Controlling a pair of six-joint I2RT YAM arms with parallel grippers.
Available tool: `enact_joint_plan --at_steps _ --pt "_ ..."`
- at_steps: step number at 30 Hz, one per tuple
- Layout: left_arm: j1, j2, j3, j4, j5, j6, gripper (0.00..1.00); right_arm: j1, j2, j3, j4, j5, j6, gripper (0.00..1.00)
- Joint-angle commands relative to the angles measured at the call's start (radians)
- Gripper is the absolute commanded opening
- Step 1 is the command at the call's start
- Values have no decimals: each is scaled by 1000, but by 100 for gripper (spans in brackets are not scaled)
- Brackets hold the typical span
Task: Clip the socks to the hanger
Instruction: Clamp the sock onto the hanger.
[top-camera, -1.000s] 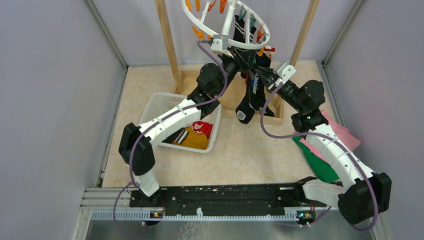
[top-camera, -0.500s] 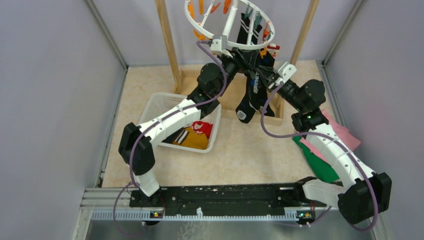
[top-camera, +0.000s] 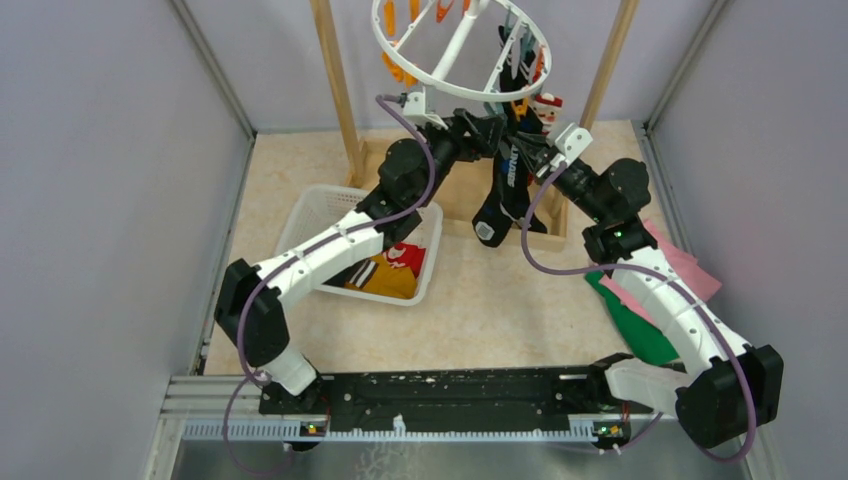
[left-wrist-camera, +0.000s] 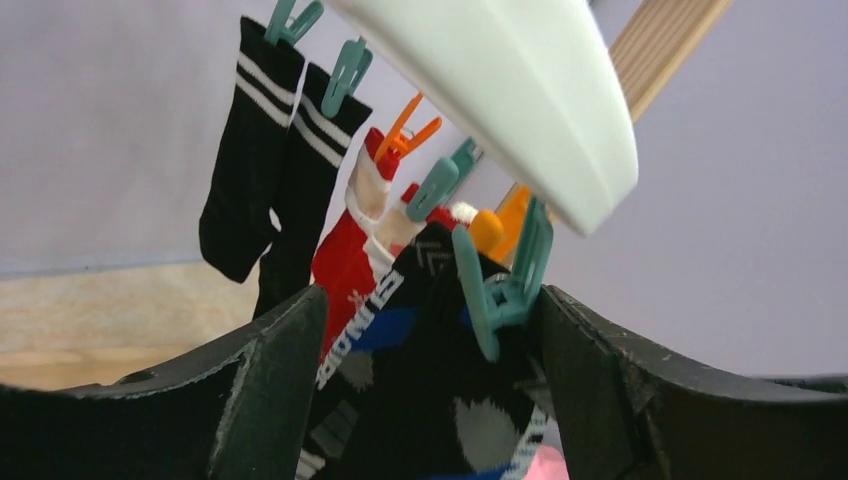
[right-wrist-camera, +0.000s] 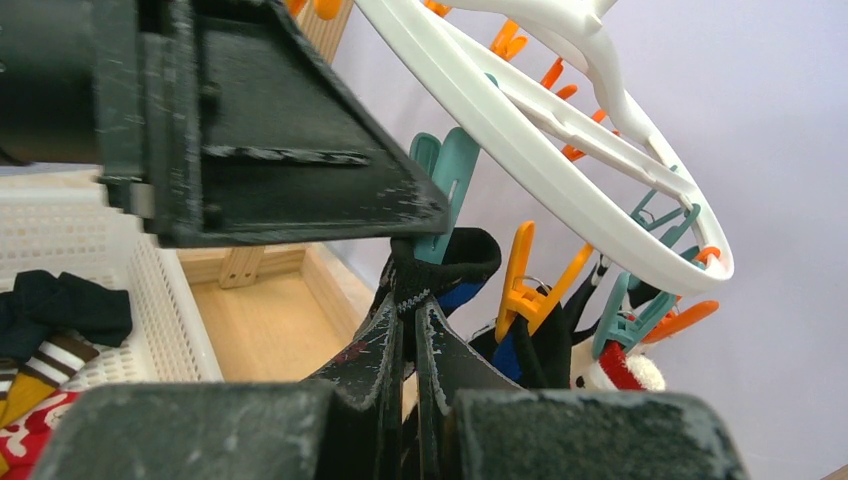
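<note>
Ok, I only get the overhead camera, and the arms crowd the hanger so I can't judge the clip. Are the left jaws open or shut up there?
Observer: The left wrist view shows the left jaws wide open, with a teal peg between them.
Operator: Is that peg on a sock?
Observer: In the right wrist view its lower end meets the cuff of the black sock. It looks clamped on.
Operator: And the right jaws?
Observer: The right jaws are shut on that same cuff, just below the peg.
</note>
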Motion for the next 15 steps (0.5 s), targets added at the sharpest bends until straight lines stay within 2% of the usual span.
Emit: enact_joint_plan --at_steps 1,8,12,15 --pt "0 -130 -86 10 18 -22 84 0 -27 19 44 -4 -1 0" --pt "2 -329 -238 -21 160 66 90 -8 -43 18 6 -16 15 21" --pt "4 -473 -379 -56 233 158 98 -24 -92 32 -77 -43 35 28" --pt "4 -580 -467 -104 272 199 98 -43 -149 29 -178 -110 75 38"
